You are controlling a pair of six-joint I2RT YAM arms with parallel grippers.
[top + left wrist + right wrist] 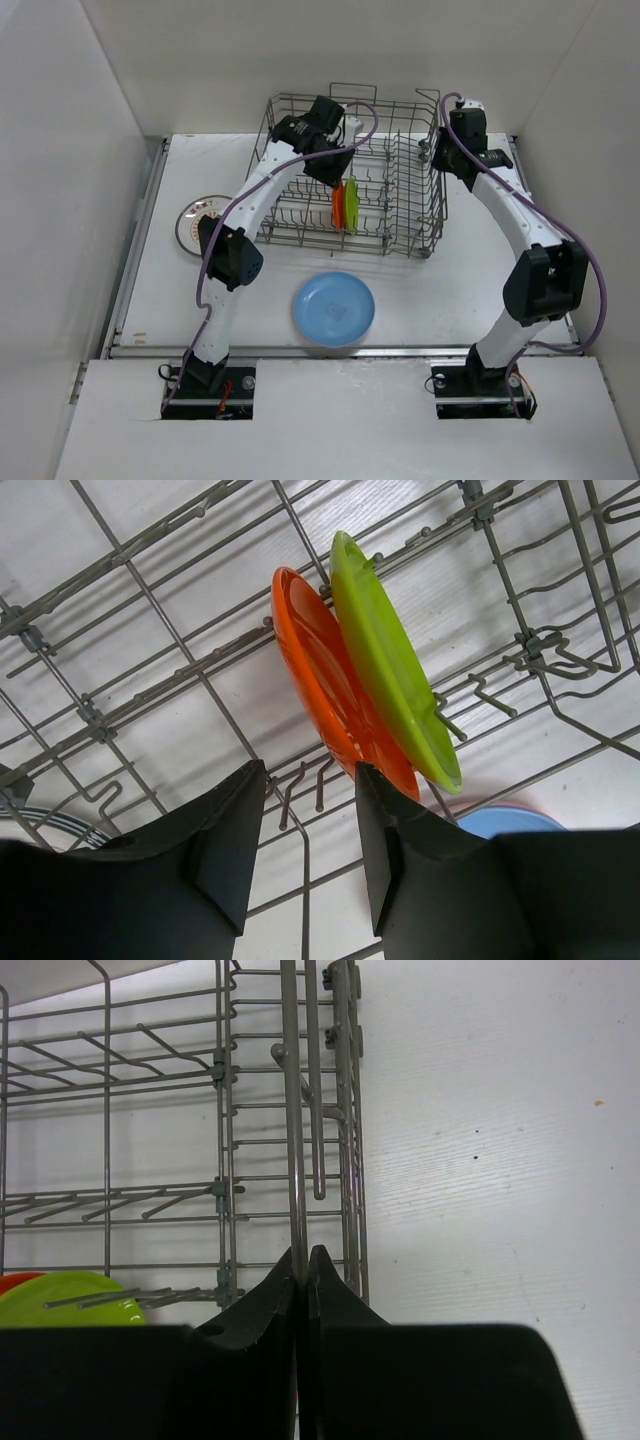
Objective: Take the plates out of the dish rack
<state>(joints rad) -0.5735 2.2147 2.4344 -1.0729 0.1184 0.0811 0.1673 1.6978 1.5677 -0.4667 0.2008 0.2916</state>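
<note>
The rack (pixel 437 215) holds an orange plate (pixel 320 670) and a green plate (pixel 385 650), upright and side by side. Only the top view shows the whole blue plate (pixel 334 309) lying flat in front of the rack, and a patterned plate (pixel 192 222) to its left. In the wrist views, the left gripper (pixel 310 775) is parted and empty above the orange plate, and the right gripper (pixel 305 1255) is pinched on a rack wire.

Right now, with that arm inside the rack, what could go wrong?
The orange plate and green plate stand close side by side, so the left gripper might catch both or tip the green one. It could also snag the rack wires around it. If the right gripper, pinching a rack wire, slips, the rack may shift.
</note>
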